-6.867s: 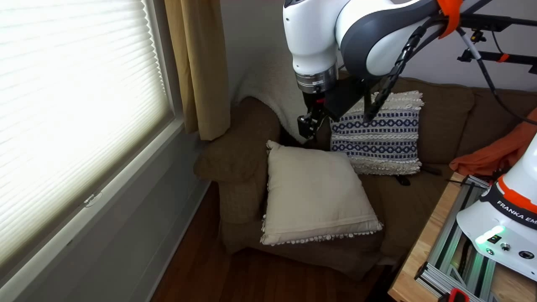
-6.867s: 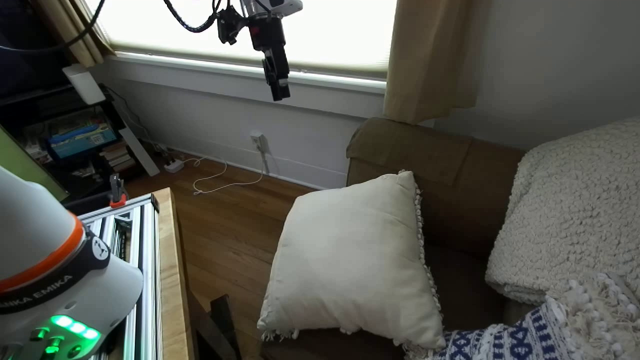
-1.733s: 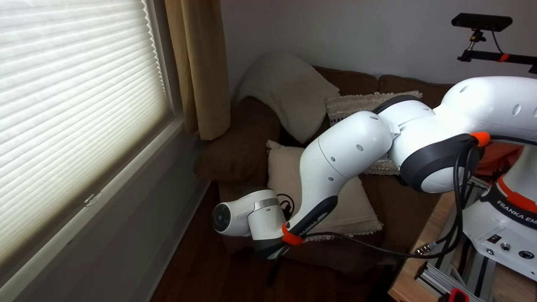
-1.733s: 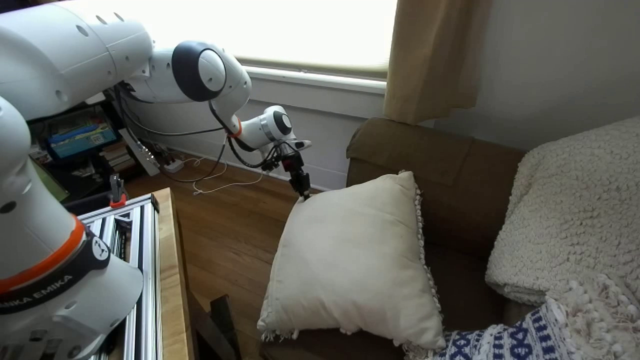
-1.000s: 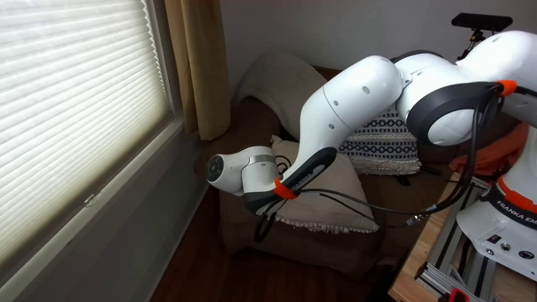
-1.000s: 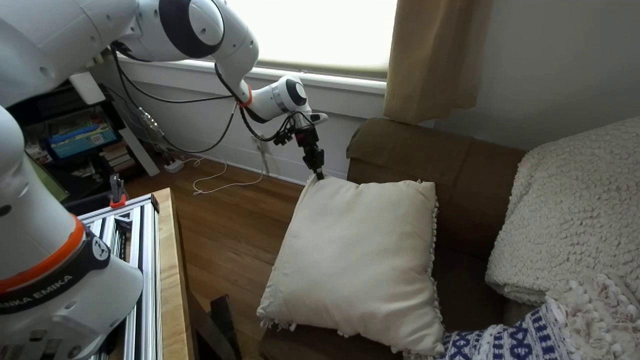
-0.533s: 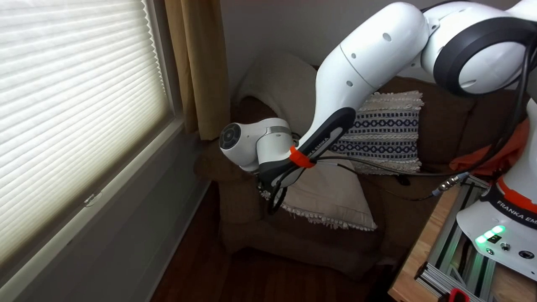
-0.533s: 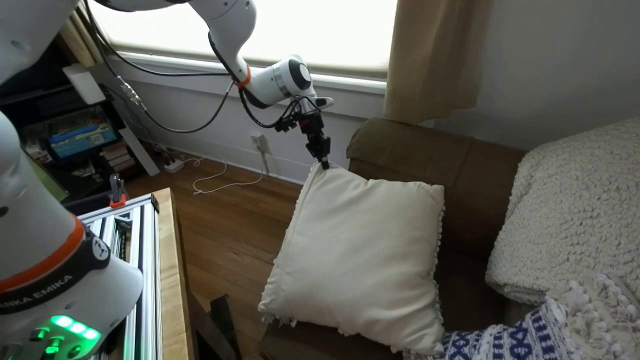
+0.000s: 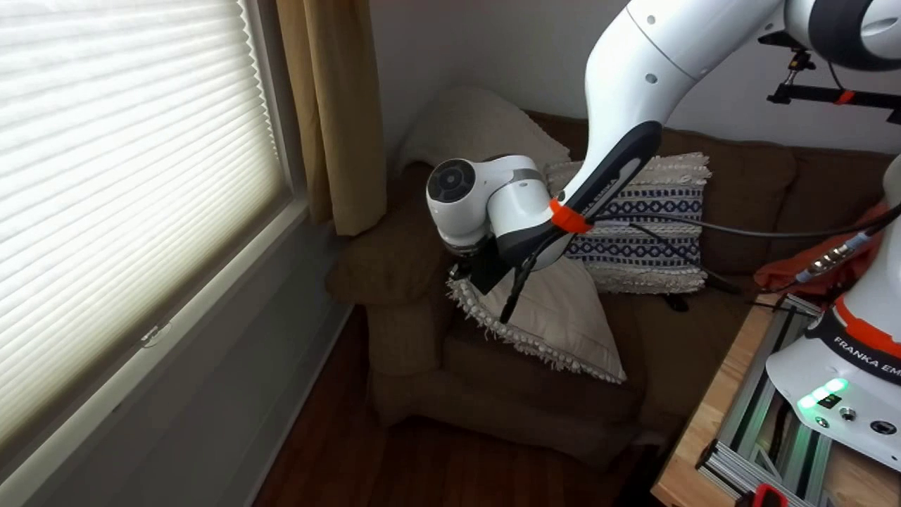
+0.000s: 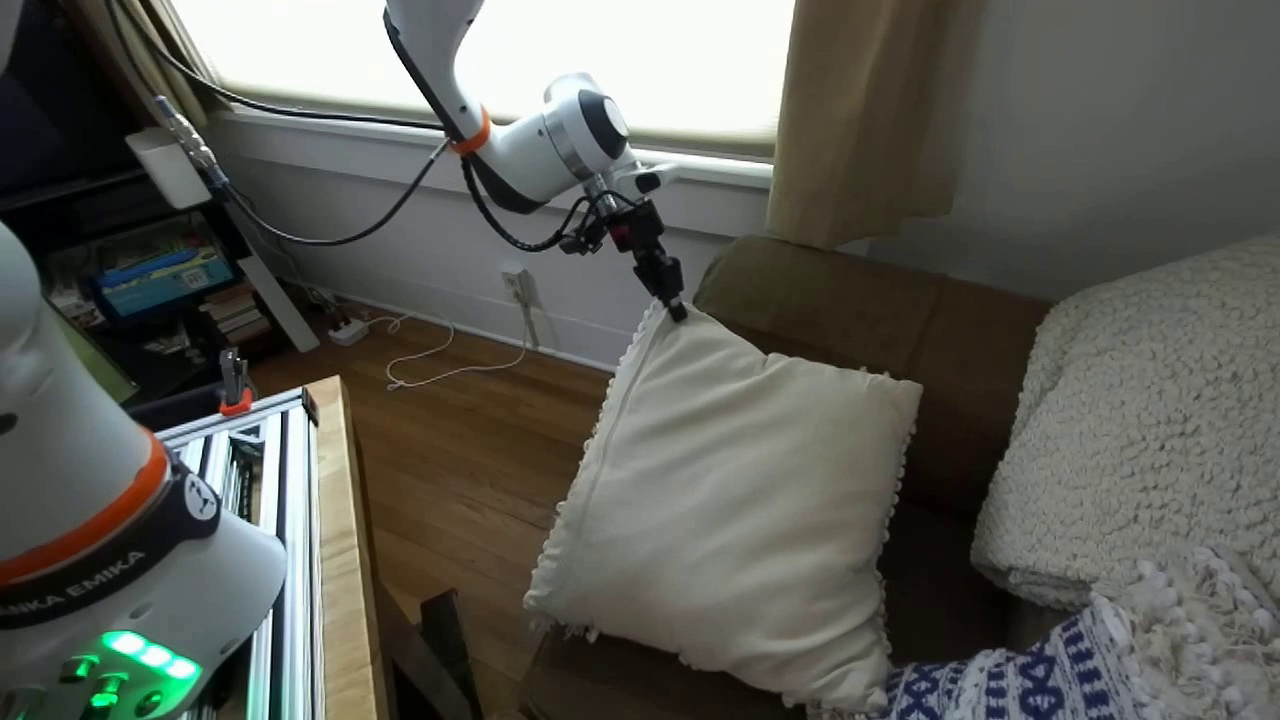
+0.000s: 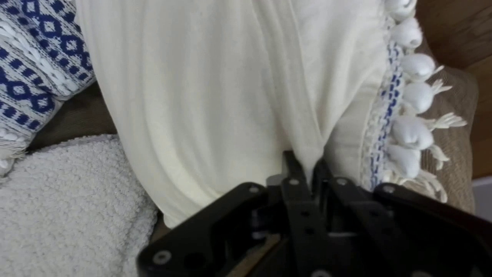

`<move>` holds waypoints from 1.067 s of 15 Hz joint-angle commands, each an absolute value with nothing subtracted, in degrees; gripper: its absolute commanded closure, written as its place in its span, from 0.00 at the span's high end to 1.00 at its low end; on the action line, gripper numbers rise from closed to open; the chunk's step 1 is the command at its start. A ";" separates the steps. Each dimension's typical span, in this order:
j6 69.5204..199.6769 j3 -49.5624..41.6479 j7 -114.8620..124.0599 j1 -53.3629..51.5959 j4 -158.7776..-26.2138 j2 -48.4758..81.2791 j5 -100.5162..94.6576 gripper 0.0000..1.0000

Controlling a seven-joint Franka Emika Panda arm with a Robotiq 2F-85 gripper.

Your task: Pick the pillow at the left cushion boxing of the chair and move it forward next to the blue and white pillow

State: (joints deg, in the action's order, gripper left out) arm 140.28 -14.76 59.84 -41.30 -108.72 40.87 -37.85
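Note:
The pillow (image 10: pixel 740 500), cream with a short fringe, is raised at one corner and leans over the seat of the brown chair (image 9: pixel 405 345). My gripper (image 10: pixel 677 312) holds that corner. In the wrist view, a fold of the pillow (image 11: pixel 215 84) runs down between the gripper's (image 11: pixel 306 166) fingers, which are shut on it. The fringe hangs beside the right finger. Farther back on the seat, the blue and white pillow (image 9: pixel 640 225) leans against the backrest, partly behind the arm. It borders the held pillow in the wrist view.
A whitish fleecy throw (image 10: pixel 1150 430) drapes over the chair's back corner. The thick chair arm (image 10: pixel 820 290) rises beside the held corner. A curtain (image 9: pixel 345 120) and window blind (image 9: pixel 127 176) stand close by. The robot's wooden table (image 10: pixel 345 560) edges the floor opposite.
Earlier my gripper was away from the pillow; it has since taken its corner. Over the last second the corner has risen and moved toward the backrest, and the pillow has tilted and shifted with it.

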 commanded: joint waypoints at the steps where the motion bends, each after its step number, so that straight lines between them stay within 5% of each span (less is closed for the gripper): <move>1: 145.66 -22.53 74.91 -46.34 -122.70 29.56 -48.00 0.02; 12: 129.75 -43.44 117.87 -60.64 -144.78 1.75 -82.98 0.02; 14: 125.07 -44.48 120.87 -60.08 -148.82 -3.95 -86.63 0.02; 15: 128.65 -31.00 117.56 -48.28 -142.85 3.93 -82.78 0.09; 16: 127.58 -31.57 118.60 -48.19 -144.73 1.84 -83.79 0.09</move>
